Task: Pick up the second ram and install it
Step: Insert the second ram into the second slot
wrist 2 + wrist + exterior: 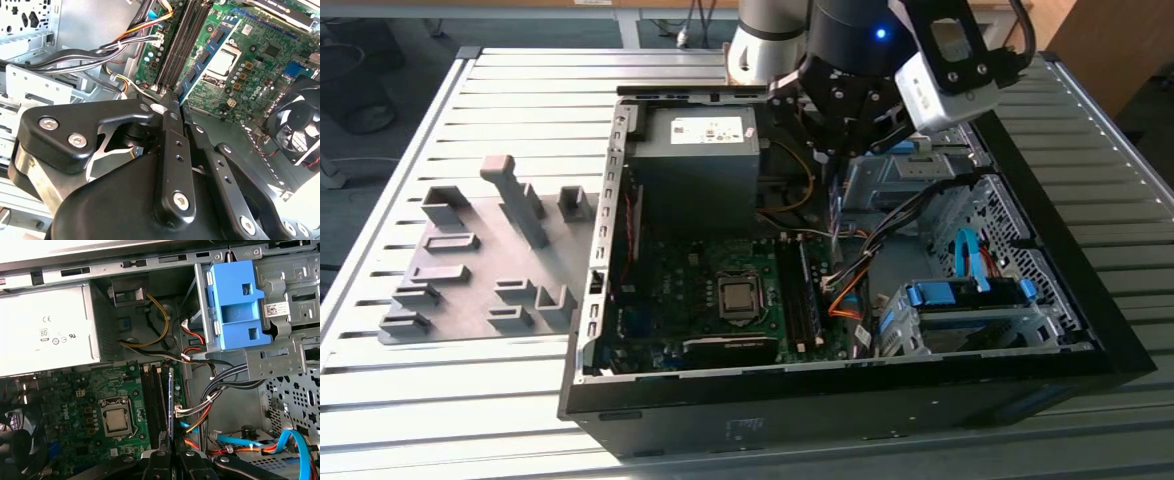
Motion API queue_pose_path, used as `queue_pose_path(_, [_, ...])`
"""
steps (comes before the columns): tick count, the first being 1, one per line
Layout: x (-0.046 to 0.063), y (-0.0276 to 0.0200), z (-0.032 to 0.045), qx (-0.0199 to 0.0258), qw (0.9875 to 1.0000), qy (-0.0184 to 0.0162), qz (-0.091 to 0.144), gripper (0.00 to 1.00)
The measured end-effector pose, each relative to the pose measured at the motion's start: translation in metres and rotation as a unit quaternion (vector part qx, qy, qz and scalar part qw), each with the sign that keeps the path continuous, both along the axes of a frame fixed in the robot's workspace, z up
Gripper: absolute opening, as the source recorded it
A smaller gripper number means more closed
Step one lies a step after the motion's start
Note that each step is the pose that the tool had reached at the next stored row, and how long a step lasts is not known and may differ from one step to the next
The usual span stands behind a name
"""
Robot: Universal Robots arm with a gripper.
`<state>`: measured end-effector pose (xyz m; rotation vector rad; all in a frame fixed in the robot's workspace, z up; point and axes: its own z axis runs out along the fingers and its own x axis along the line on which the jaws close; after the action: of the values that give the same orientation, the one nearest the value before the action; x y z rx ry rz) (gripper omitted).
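Gripping the second ram edge-on between its closed fingers, the gripper hangs over the open computer case. In the second wrist view the blue-green stick runs from the fingertips out above the motherboard, just beside the dark memory slots. In the first wrist view the ram is a thin upright edge over those slots, with the processor socket near it and the power supply beyond. Grey fixture blocks sit on the slatted table, well apart at the exterior view's left.

lab: slatted workbench, open computer case
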<state>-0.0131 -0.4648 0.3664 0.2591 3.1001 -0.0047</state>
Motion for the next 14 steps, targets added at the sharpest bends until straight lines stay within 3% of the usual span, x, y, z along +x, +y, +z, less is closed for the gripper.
queue_pose_path(14, [0.0,0.0,-0.0093,0.0,1.0,0.0002,0.0,0.14])
